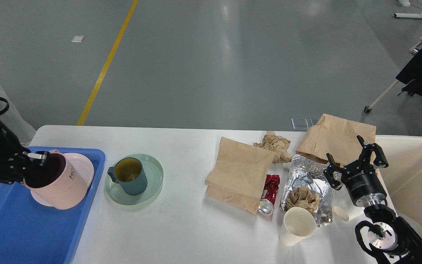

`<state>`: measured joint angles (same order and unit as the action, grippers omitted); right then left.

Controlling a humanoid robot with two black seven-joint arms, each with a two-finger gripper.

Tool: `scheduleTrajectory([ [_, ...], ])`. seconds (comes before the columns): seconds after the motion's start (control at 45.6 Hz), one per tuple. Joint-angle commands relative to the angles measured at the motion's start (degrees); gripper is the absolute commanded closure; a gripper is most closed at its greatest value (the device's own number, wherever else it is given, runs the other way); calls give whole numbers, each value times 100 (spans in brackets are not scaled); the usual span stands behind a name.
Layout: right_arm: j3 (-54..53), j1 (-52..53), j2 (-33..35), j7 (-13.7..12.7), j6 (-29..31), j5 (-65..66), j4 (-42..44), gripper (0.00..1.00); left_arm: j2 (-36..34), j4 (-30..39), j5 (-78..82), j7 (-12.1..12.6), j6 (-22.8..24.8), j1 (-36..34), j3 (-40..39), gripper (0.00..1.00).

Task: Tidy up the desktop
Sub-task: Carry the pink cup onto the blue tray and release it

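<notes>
The white desktop point(189, 227) fills the lower part of the head view. My left gripper point(37, 161) is shut on the rim of a pink ribbed cup point(59, 183), held over the blue tray point(17, 231) and above a pink plate point(84, 168) lying in it. A teal mug point(128, 176) stands on a pale green plate point(150, 183) just right of the tray. My right gripper point(355, 161) stands open at the right, with nothing between its fingers, beside a foil bag point(306, 179).
Brown paper bags point(238, 172) point(337, 139), crumpled brown paper point(275, 145), a red can point(268, 194), a white paper cup point(297, 225) and a small white lid point(341, 213) lie on the right half. A cream bin point(416, 176) stands at the right edge.
</notes>
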<state>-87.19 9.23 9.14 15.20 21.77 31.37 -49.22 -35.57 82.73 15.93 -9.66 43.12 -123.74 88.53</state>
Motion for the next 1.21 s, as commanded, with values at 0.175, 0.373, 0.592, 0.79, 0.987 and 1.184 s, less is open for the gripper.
scheduleTrajectory([
  [0.175,0,0,0,0,2,0,0,0,-1101,-2567,789,-71,469,2520,-1029,99],
  [0.373,0,0,0,0,-6,0,0,0,-1294,-4316,1167,-273,698,4506,-2585,98],
  [0.592,0,0,0,0,2,0,0,0,-1259,-6189,1246,-405,689,6308,-3799,98],
  [0.79,0,0,0,0,2,0,0,0,-1101,-6366,1299,-414,627,6662,-4063,98],
  [0.987,0,0,0,0,2,0,0,0,-1057,-6375,1264,-414,619,6784,-4230,96],
  [1.184,0,0,0,0,2,0,0,0,-952,-6410,1211,-397,584,6898,-4327,87],
])
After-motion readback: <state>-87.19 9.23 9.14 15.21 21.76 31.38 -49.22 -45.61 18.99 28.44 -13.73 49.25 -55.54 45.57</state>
